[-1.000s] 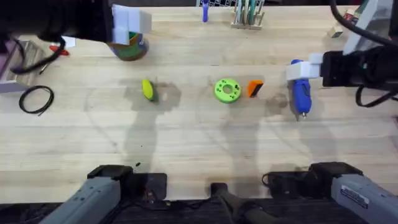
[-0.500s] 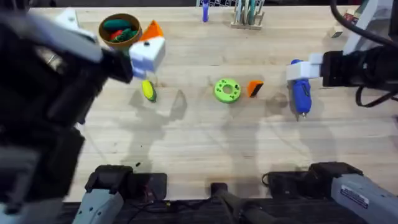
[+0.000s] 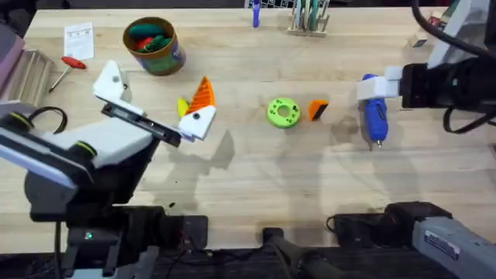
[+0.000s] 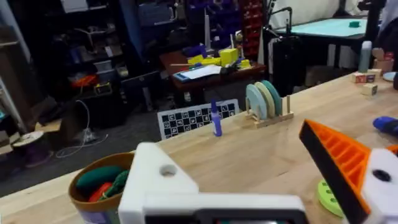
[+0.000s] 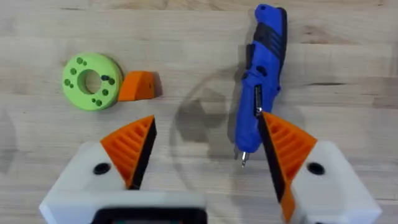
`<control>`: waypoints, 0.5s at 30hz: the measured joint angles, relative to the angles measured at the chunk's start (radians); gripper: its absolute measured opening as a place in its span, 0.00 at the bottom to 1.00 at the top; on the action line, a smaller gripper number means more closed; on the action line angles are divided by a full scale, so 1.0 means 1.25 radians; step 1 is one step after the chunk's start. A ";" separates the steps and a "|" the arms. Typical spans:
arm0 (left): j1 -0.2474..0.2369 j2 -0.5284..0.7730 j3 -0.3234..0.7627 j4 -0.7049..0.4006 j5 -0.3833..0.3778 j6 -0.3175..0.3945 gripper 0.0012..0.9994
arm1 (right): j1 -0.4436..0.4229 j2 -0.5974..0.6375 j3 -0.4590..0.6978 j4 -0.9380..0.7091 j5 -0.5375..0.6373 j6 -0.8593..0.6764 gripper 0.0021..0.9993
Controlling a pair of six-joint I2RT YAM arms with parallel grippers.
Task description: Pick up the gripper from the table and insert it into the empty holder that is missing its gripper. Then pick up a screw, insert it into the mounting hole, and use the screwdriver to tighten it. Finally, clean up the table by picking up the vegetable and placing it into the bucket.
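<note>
Though wide open and empty, left tool (image 4: 230, 143), right tool (image 5: 206, 121) (one vegetable, one screwdriver).

I get bright, even overhead light on the pale wooden table (image 3: 310, 186), soft shadows below things; the room beyond is dim and blurred.

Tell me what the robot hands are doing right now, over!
Left gripper beside the vegetable, one orange pad missing. Right gripper open, empty, over the screwdriver. Orange piece lies loose by the green disc.
</note>
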 joint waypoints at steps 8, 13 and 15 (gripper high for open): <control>0.007 -0.095 -0.061 -0.024 0.038 -0.074 0.99 | 0.000 0.000 0.000 0.000 0.000 0.000 0.98; 0.007 -0.125 -0.064 -0.124 0.062 -0.172 0.99 | 0.000 0.000 0.000 0.000 0.000 0.000 0.98; 0.007 -0.124 -0.064 -0.160 0.082 -0.204 0.99 | 0.000 0.000 0.000 0.000 0.000 0.000 0.99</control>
